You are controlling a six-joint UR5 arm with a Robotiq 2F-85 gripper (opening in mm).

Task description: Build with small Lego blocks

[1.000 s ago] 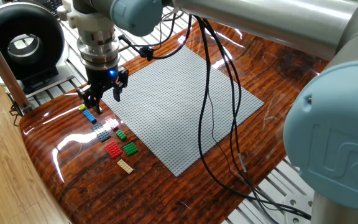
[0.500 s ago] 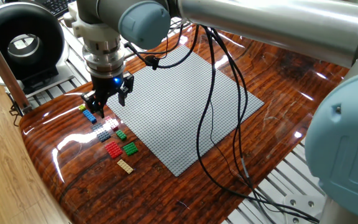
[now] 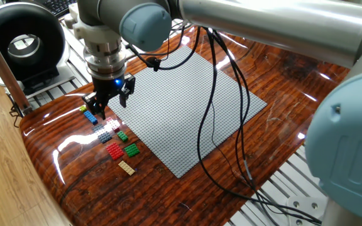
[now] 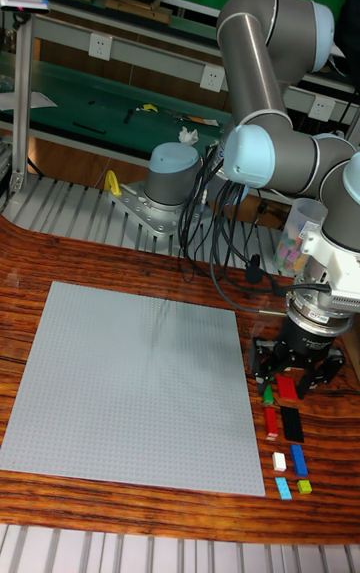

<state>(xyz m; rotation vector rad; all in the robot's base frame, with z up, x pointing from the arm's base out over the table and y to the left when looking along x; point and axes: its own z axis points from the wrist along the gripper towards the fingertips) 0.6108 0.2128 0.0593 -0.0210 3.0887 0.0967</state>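
**Jaws parted above the brick cluster**

Hovering over the wooden tabletop (image 3: pixel 168 194), just off the edge of the large grey baseplate (image 3: pixel 181 107): the gripper (image 3: pixel 108 99), seen again in the tall fixed view (image 4: pixel 300 376). Jaws spread, nothing held between them; black fingers (image 3: pixel 97 102) pointing down toward the small Lego blocks (image 3: pixel 112 139), apparently just above them, contact not clear.

Loose on the tabletop beside the baseplate, in the fixed view: a yellow-green piece (image 3: pixel 83 108) and a blue brick (image 3: pixel 91 117) nearest the fingers, then a dark grey plate (image 3: pixel 106 135), a white piece (image 3: pixel 112 123), a small green brick (image 3: pixel 122 135), a red plate (image 3: pixel 114 150), a larger green plate (image 3: pixel 131 149), and a tan plate (image 3: pixel 126 167) farthest out. None placed on the baseplate.

Hanging from the arm, clear of the baseplate: black cables (image 3: pixel 209 125). At the upper left, off the tabletop: a black ring-shaped device (image 3: pixel 21 41).
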